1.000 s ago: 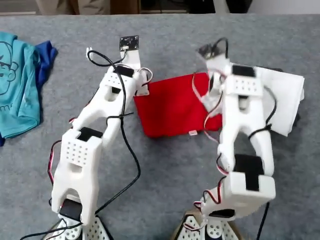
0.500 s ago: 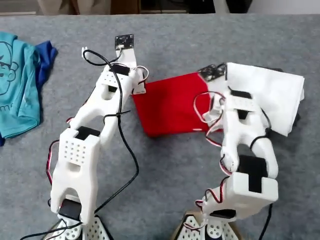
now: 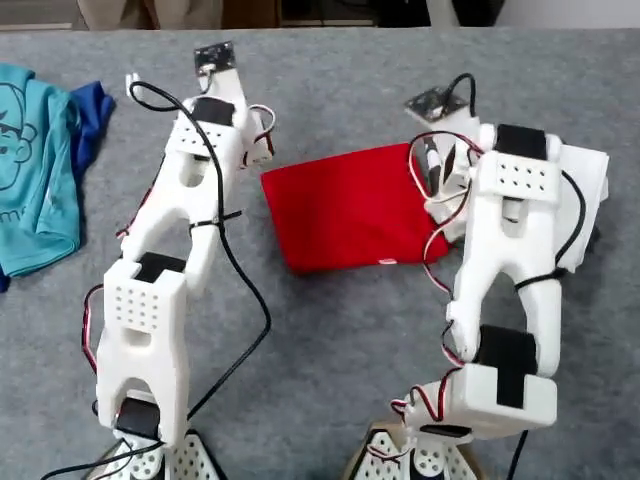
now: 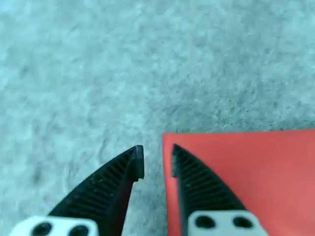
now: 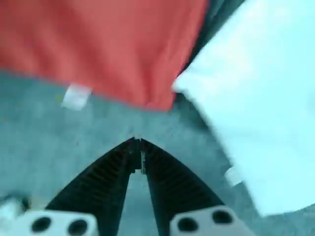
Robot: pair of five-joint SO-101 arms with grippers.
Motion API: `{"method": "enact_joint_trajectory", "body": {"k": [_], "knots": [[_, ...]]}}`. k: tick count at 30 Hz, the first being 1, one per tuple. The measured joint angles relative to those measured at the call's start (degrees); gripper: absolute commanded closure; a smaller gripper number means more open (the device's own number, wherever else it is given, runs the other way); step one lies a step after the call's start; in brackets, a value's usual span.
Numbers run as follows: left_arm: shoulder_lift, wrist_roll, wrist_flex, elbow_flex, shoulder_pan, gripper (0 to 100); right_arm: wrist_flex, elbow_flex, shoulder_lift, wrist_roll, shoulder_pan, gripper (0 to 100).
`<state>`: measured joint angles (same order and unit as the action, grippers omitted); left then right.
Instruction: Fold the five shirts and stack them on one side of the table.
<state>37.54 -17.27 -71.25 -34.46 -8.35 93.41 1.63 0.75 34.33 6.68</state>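
Left pincer [image 4: 157, 166], slightly parted and empty, hangs at the far-left corner of the folded red cloth shirt [image 3: 345, 208]; right pincer [image 5: 137, 156], clenched empty, hovers above the grey tabletop [image 3: 350, 330].

Your work surface is a table [image 3: 340, 90] covered in grey, felt-like cloth.

Centre: a red shirt [image 3: 345, 210], folded to a rough rectangle and lying flat, with a small white tag [image 3: 385, 263] at its near edge.

Right side, just beside the red one: a white shirt [image 3: 580, 180], folded. A dark edge [image 3: 597, 238] pokes out beneath it, so you cannot tell whether the white one touches the cloth itself.

Far left edge: a teal shirt [image 3: 30, 170] with a printed figure, unfolded and rumpled. It rests over a blue shirt [image 3: 92, 110] that sticks out along its right side. This pile sits well apart from the red shirt.
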Motion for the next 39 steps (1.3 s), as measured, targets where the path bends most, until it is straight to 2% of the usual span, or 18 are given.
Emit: {"method": "enact_joint_trajectory", "body": {"k": [3, 6, 9, 14, 19, 23, 28, 33, 39], "knots": [[0.0, -5.5, -5.0, -1.9, 0.5, 77, 6.2, -0.4, -3.3, 1.7, -0.4, 97.6], [0.0, -9.7, -10.2, -4.6, 0.9, 75, 7.0, 1.3, -8.3, 2.0, -0.3, 85.4], [0.0, -12.0, -12.1, -5.1, 0.9, 75, 6.8, 6.0, -13.5, 2.2, 1.9, 73.4], [3.2, -12.6, -12.5, -5.8, 0.9, 75, 0.5, 17.6, -20.7, 1.5, 2.8, 71.1], [8.5, -12.6, -12.5, -9.5, 0.7, 75, -9.4, 27.4, -20.9, -12.3, -0.4, 71.0], [12.5, -11.3, -12.7, -12.8, 0.2, 75, -16.1, 28.7, -17.9, -21.8, -4.5, 71.0], [16.0, -8.5, -12.7, -15.8, -0.1, 75, -23.2, 28.9, -12.1, -28.2, -8.4, 71.0], [16.9, -7.9, -12.7, -17.1, -0.1, 75, -29.5, 28.9, -4.1, -35.1, -9.3, 71.0], [16.9, -7.8, -12.7, -17.1, -0.1, 75, -30.7, 23.2, 7.4, -40.5, -9.3, 71.0]]}}
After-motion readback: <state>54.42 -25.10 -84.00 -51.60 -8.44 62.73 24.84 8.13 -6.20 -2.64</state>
